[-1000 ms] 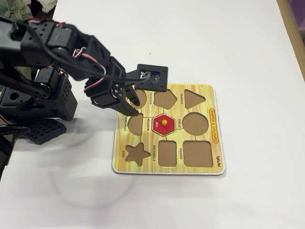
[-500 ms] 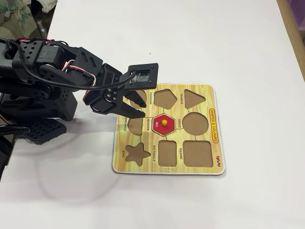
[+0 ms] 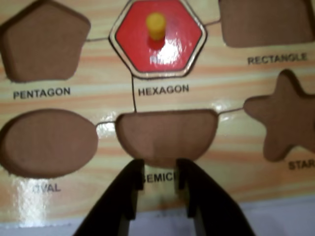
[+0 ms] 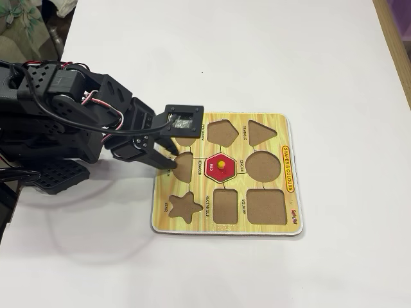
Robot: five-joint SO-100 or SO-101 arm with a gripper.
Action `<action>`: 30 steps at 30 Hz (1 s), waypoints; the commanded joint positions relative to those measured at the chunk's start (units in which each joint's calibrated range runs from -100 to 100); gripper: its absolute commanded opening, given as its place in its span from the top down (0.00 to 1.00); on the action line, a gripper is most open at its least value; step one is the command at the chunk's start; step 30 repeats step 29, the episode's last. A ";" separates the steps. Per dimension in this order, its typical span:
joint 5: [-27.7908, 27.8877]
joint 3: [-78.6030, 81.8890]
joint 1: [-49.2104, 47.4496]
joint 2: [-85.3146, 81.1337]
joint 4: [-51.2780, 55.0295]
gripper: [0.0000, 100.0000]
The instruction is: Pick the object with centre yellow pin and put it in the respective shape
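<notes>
Red hexagon piece [image 3: 156,42], seemingly glossy.

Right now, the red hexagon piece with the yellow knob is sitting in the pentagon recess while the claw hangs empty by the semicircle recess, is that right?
Not quite: the red hexagon piece sits in the hexagon recess, as the wrist view shows by the label beneath it; the pentagon recess beside it is empty. The rest holds: the claw hangs empty by the semicircle recess.

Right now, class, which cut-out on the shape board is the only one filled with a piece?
The hexagon cut-out at the board's centre. It alone holds a red piece with a yellow pin; every other shape shows bare brown recess.
</notes>
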 commanded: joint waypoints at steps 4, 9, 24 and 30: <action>-0.09 0.54 0.02 -0.88 11.98 0.92; 0.01 0.54 0.02 -0.88 15.18 0.92; 0.48 0.54 0.02 -0.88 15.18 0.92; 0.48 0.54 0.02 -0.88 15.18 0.92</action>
